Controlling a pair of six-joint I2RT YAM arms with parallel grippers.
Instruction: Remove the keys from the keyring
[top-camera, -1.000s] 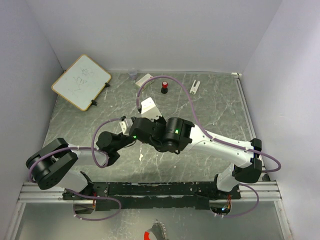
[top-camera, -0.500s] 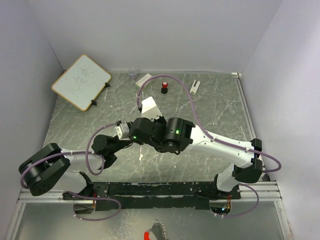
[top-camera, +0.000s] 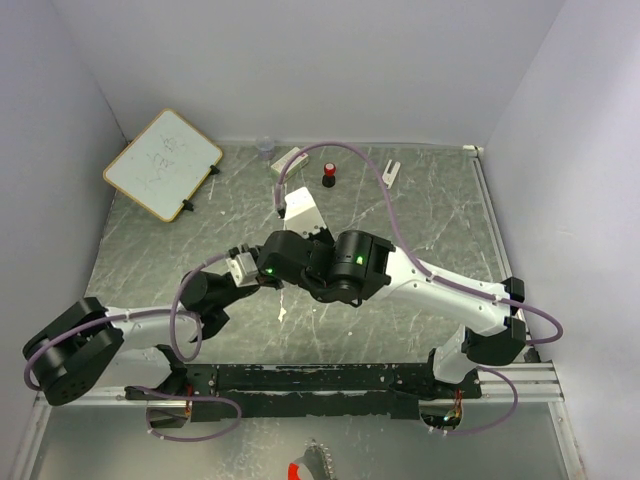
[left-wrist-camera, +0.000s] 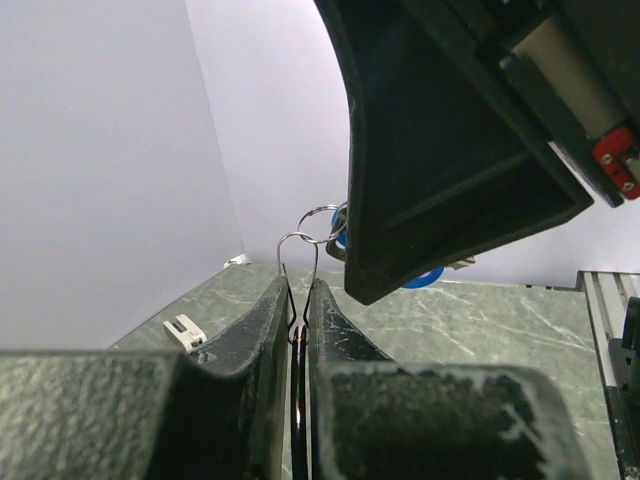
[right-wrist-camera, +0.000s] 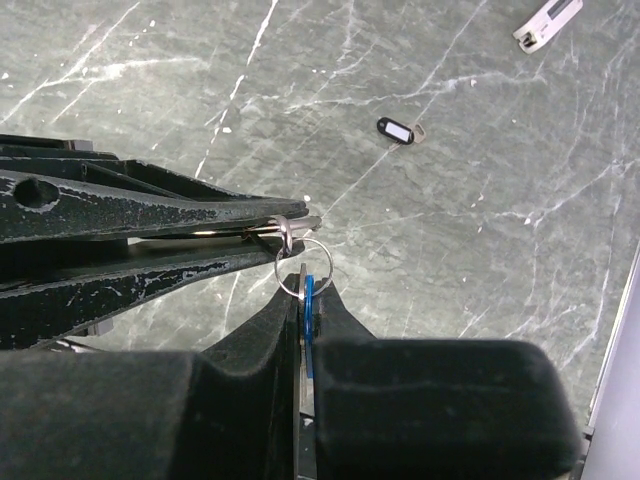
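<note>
My two grippers meet over the middle of the table, the left gripper (top-camera: 298, 268) facing the right gripper (top-camera: 322, 278). In the left wrist view the left gripper (left-wrist-camera: 298, 288) is shut on a thin silver wire loop (left-wrist-camera: 298, 248). A small round keyring (left-wrist-camera: 322, 214) hangs from that loop. In the right wrist view the right gripper (right-wrist-camera: 310, 288) is shut on the blue-headed key (right-wrist-camera: 308, 297) and a silver key beside it, both hanging on the keyring (right-wrist-camera: 303, 263). A black key (right-wrist-camera: 396, 130) tag lies loose on the table.
A whiteboard (top-camera: 162, 163) leans at the back left. A red-and-black knob (top-camera: 328, 177), a white clip (top-camera: 390, 172), a white card (top-camera: 288, 159) and a small clear cup (top-camera: 265, 148) sit near the back wall. The white piece just behind the grippers is part of the right arm.
The left arm's elbow and shoulder have swung left and down toward the near edge. Both grippers have stayed together at the middle, and the left one has just closed on the wire loop.
</note>
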